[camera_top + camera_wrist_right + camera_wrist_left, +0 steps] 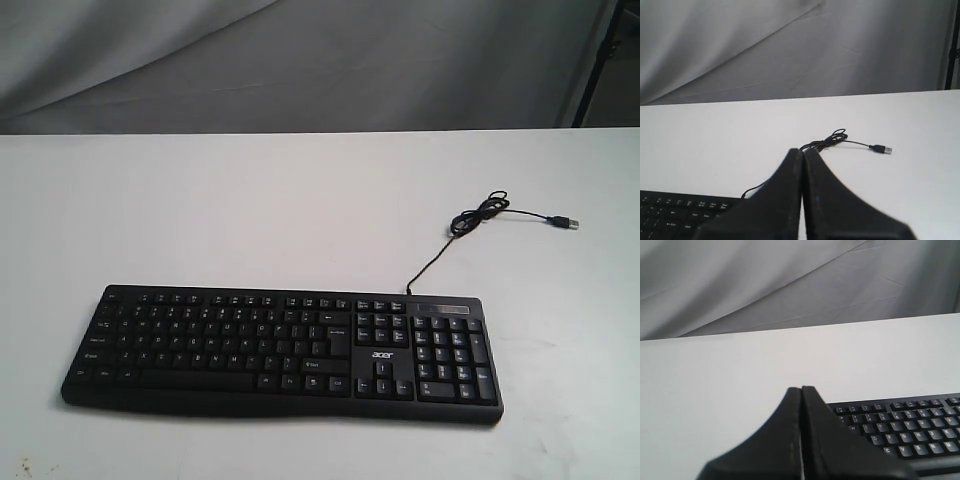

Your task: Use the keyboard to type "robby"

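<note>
Black keyboard (280,345) lay flat at the near side of the white desk (300,190), with both grippers away from it.

The exterior view took in the whole keyboard, number pad to the right. Its cable (456,228) ran back to a loose coil and a free plug (568,222), but neither arm showed. Only the wrist views showed the left gripper (801,389) and the right gripper (803,150), each with fingers pressed together on nothing. The left looked across the letter keys, the right across the coil and plug. Grey cloth (300,60) hung behind.
</note>
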`<action>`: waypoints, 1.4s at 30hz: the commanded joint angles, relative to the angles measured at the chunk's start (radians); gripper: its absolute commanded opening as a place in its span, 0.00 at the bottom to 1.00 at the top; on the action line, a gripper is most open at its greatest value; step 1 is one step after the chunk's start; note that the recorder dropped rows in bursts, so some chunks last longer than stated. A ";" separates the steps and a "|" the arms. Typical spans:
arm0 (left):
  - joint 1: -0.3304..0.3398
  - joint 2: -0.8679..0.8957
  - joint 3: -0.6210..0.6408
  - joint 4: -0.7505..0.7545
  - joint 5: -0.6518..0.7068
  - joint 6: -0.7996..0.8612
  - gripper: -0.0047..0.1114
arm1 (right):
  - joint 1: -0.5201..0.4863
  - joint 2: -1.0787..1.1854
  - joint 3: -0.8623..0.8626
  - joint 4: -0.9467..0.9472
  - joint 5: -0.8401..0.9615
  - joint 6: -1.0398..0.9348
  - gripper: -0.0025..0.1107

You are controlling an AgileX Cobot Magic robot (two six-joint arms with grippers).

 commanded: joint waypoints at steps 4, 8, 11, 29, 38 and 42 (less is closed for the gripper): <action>-0.006 -0.003 0.004 0.005 -0.007 -0.003 0.04 | -0.009 -0.007 0.124 0.033 -0.086 -0.014 0.02; -0.006 -0.003 0.004 0.005 -0.007 -0.003 0.04 | -0.009 -0.065 0.163 0.055 -0.069 -0.014 0.02; -0.006 -0.003 0.004 0.005 -0.007 -0.003 0.04 | -0.013 -0.135 0.163 0.055 -0.056 -0.066 0.02; -0.006 -0.003 0.004 0.005 -0.007 -0.003 0.04 | -0.059 -0.256 0.163 0.131 0.184 -0.144 0.02; -0.006 -0.003 0.004 0.005 -0.007 -0.003 0.04 | -0.059 -0.256 0.163 0.131 0.184 -0.138 0.02; -0.006 -0.003 0.004 0.005 -0.007 -0.003 0.04 | -0.059 -0.256 0.163 0.131 0.184 -0.138 0.02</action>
